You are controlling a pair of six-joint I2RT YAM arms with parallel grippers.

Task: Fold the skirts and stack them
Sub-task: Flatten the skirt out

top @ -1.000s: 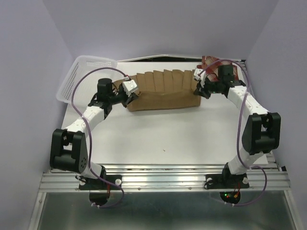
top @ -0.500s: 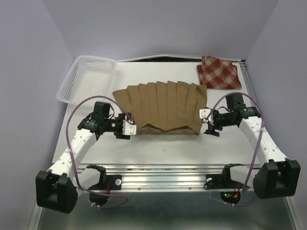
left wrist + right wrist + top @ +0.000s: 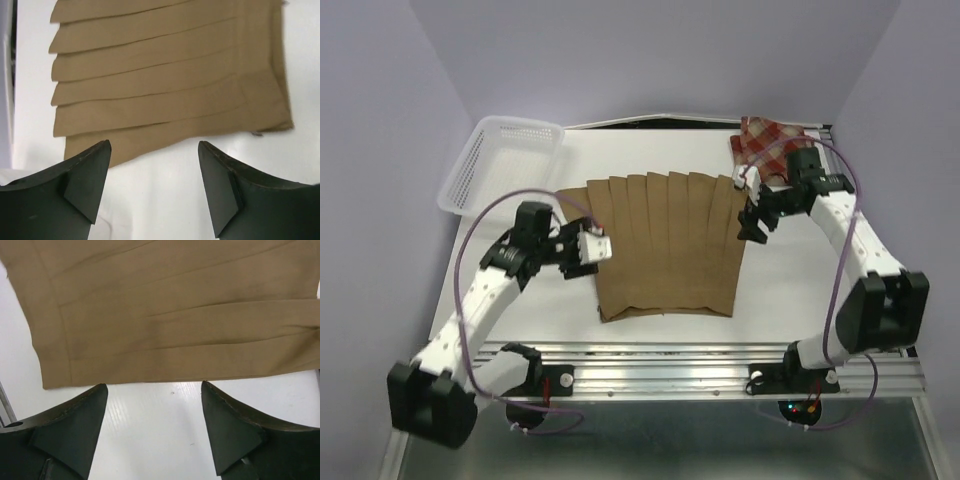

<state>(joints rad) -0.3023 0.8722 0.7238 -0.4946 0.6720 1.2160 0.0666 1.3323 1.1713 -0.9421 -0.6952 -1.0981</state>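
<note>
Starting at the left gripper [image 3: 590, 247]: spread wide, pinching nothing, moving quickly just off the left edge of the tan skirt [image 3: 665, 245]. Same deal with the right gripper [image 3: 752, 222]: fingers wide apart, empty, moving by the skirt's right edge near the far corner. Backed up by both wrist views too, just bare white between the fingers and cloth beyond.

Open and clear on purpose, most likely, so as to leave the cloth lying flat and spread, pleats running near-to-far, narrower end toward the arms. Looks like the laid-out-flat step with no fold put in yet, so guessing a grab on an edge or corners next.

Then the plaid skirt [image 3: 768, 135] at the far right corner, small and seemingly folded, partly hidden behind the right arm. Probably waiting there as the other half of the stack.

Under all that, the white table [image 3: 790, 280], smooth and a bit glossy, so expect some sliding. Over at the far left edge, the white mesh basket [image 3: 505, 160], standing upright. Around it all, lavender walls [image 3: 380, 150] and a metal rail [image 3: 660, 365] along the near edge.
</note>
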